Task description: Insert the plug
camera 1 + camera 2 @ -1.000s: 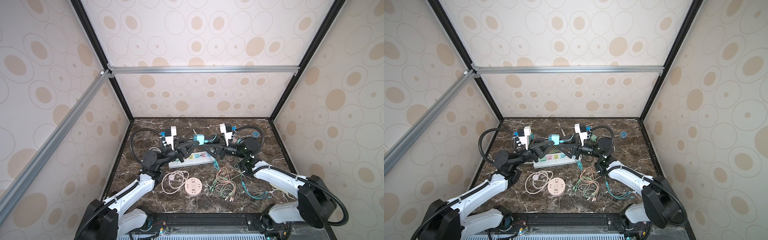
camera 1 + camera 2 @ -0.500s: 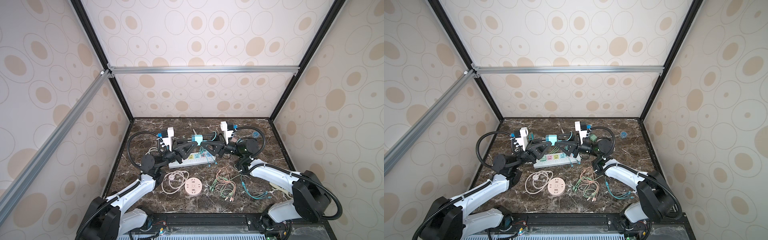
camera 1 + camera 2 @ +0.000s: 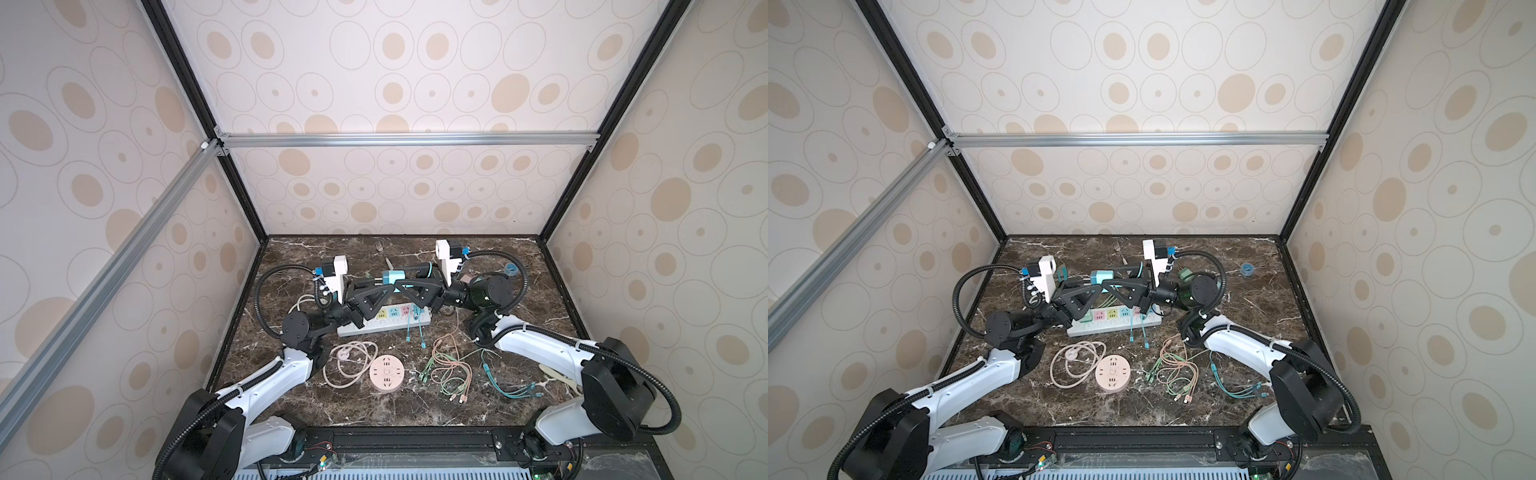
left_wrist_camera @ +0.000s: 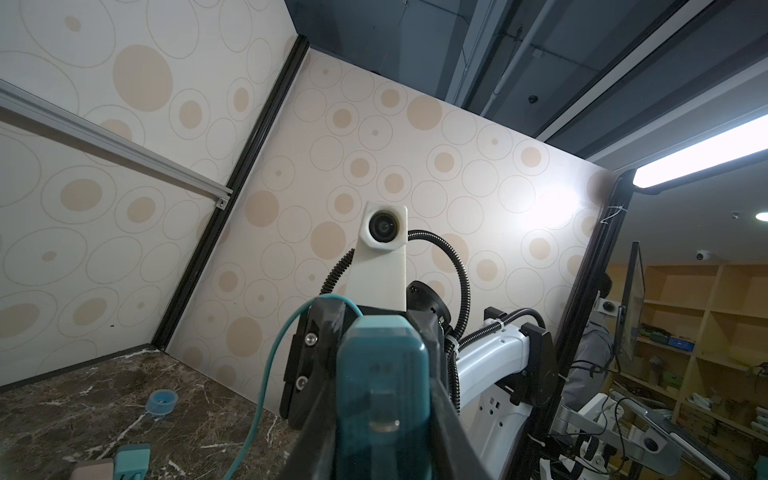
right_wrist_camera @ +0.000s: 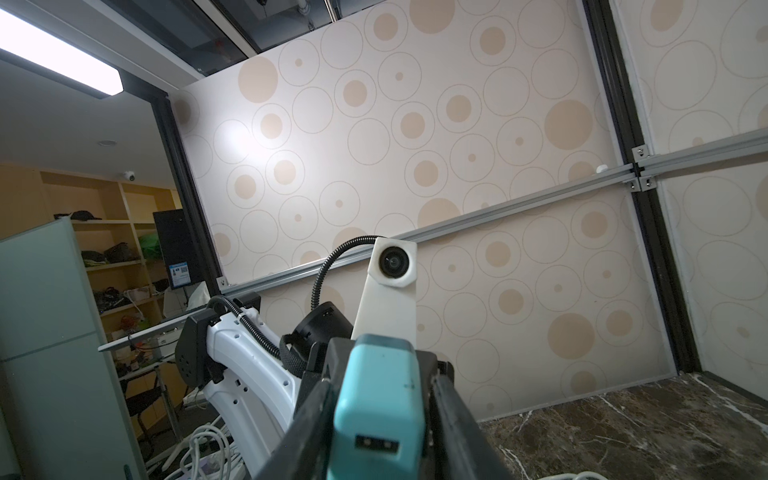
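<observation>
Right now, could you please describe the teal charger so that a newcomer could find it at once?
Start at the white power strip on the marble table. Just above it the left hand and right hand meet, both gripping the teal charger. It is the only teal block held in the air, unlike the cables lying on the table.
</observation>
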Available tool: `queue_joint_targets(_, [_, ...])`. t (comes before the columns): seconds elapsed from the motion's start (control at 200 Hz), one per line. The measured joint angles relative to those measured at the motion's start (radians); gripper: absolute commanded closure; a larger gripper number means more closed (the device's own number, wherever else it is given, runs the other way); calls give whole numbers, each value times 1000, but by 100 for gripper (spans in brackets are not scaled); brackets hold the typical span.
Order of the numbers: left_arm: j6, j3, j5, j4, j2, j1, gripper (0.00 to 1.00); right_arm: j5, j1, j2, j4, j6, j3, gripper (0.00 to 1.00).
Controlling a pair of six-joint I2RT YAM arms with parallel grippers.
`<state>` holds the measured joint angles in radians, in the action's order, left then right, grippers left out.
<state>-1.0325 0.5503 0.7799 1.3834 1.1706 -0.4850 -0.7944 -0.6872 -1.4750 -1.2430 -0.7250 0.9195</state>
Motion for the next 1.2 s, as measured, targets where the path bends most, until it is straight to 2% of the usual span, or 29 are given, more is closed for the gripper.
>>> queue_joint_targets(0.13, [19, -9, -4, 13, 0, 2, 99, 3, -4, 0, 10, -24, 1, 76])
queue_joint_targets(0.29, [32, -19, -18, 22, 0, 3, 87, -4, -5, 0, 42, -30, 14, 86])
queue_joint_targets(0.37, [36, -21, -22, 22, -2, 3, 74, -8, -5, 0, 53, -30, 18, 86])
queue_joint_targets(0.445, [44, -26, -24, 13, -8, 3, 56, -14, -5, 0, 68, -24, 21, 89])
queue_joint_targets(0.49, [53, -31, -22, -3, -15, 2, 50, -16, -5, 0, 95, -2, 27, 92])
queue_joint_targets(0.62, [103, -60, -21, -103, -58, 0, 31, -16, -5, 25, 312, 114, 68, 92])
queue_joint_targets(0.73, [170, -93, -34, -222, -132, 0, 22, -18, 6, 63, 531, 241, 114, 92])
queue_joint_targets(0.98, [373, -127, -166, -606, -399, 4, 15, -43, 115, 101, 866, 428, 200, 94])
queue_joint_targets(1.11, [463, -127, -322, -828, -497, 8, 16, -39, 138, 70, 1106, 596, 323, 94])
queue_joint_targets(1.2, [509, -111, -445, -987, -505, 9, 17, -48, 158, 14, 1218, 689, 426, 95])
